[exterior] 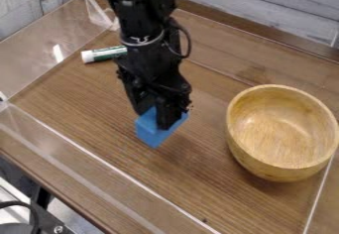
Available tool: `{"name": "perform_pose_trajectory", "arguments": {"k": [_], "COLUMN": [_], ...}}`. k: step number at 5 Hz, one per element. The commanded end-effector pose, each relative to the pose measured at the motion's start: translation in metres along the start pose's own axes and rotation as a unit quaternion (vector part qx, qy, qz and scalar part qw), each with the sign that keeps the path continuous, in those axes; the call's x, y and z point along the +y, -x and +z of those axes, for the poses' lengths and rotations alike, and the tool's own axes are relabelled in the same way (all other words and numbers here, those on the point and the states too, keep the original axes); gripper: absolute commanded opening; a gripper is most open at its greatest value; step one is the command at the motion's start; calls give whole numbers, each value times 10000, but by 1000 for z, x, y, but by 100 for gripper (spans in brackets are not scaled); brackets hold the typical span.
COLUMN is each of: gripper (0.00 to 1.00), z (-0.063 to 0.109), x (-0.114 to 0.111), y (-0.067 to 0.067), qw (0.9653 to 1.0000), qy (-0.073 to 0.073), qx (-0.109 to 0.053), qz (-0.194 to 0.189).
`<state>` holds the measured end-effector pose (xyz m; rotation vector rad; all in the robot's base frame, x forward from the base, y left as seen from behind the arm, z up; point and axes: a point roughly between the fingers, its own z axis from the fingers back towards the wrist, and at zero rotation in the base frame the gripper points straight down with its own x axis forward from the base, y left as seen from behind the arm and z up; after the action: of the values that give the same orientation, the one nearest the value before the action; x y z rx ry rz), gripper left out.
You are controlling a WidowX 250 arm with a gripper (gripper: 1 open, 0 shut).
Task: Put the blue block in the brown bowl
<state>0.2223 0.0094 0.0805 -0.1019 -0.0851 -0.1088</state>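
The blue block hangs just above the wooden table, pinched at its top by my black gripper, which is shut on it and points straight down. To its right stands the brown bowl, round, light wood, with nothing inside. The block is a short gap to the left of the bowl's rim. The fingers hide the block's upper part.
A white-and-green marker lies at the back left behind the arm. Clear plastic walls edge the table on the left and front. The arm's black body rises toward the top of the view.
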Motion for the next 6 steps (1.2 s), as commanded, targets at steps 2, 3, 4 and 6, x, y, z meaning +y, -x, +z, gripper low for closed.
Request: {"name": "perform_pose_trajectory", "arguments": {"k": [2,3,4,6], "gripper": [0,0,0,0], "z": [11,13,17,27], "x": [4,6,9,15], "y": [-25,-31,-38,-50], "qw": [9990,9982,9974,9943], "qy": [-159,-205,-261,-424], "qx": [-414,-532,-647,-922], "qz": [-102,-160,-199,-325]}}
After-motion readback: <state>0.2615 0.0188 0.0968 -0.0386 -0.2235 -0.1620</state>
